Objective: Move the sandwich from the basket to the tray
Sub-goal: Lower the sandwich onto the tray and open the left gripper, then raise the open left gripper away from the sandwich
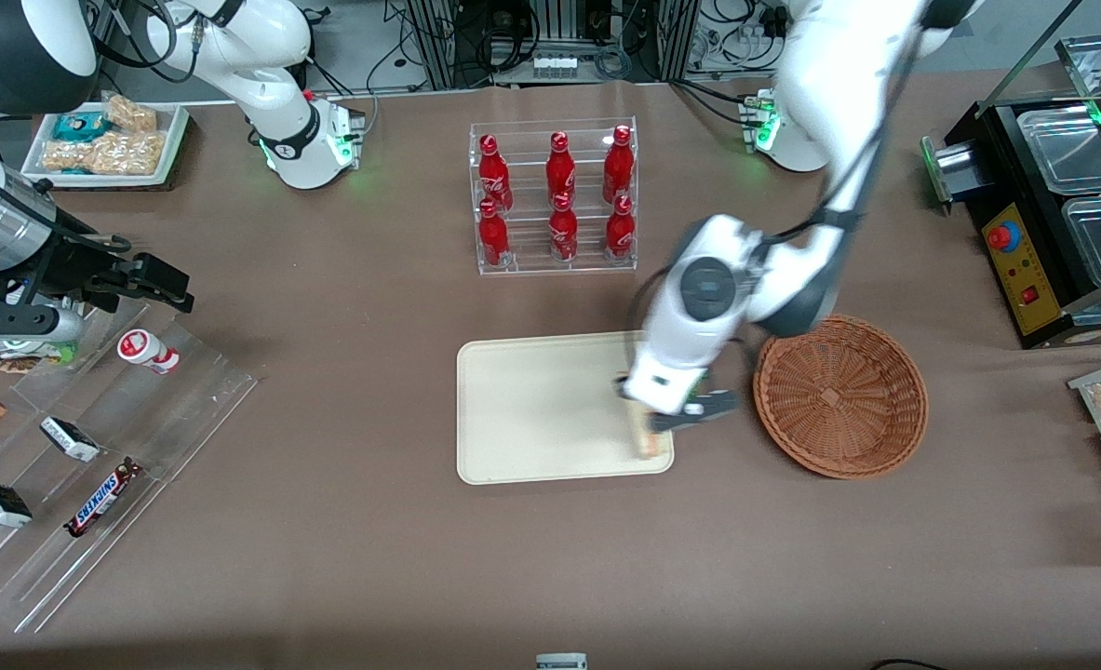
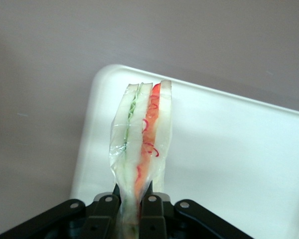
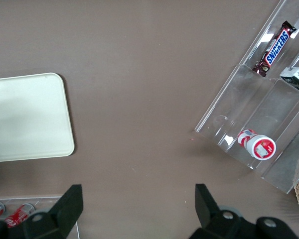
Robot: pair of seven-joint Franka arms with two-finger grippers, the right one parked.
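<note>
The left arm's black two-finger end effector (image 1: 654, 421) is clenched on the small triangular sandwich of pale white bread with red, orange and green filling (image 2: 142, 144), and it hangs over the edge of the flat rectangular cream-coloured tray with rounded corners (image 1: 541, 409) that lies nearest the basket. In the wrist view the fingertips (image 2: 152, 204) pinch the sandwich at its near end across the bread faces, so the wedge stands on edge and its long axis runs straight out from the end effector, with the layered cut side facing the camera. The wedge reaches out over the tray near one rounded corner, with the brown counter (image 2: 45, 114) just beside that corner. Whether the sandwich already touches the tray floor cannot be told. The round reddish-brown woven wicker basket (image 1: 840, 395) sits beside the end effector on the counter, close to the tray's short side, with nothing showing in it. By my reading the carry is nearly finished, and what remains is a lowering and a release; since the wedge is held near the rim, a slight shift toward the tray's middle would seem safer.
</note>
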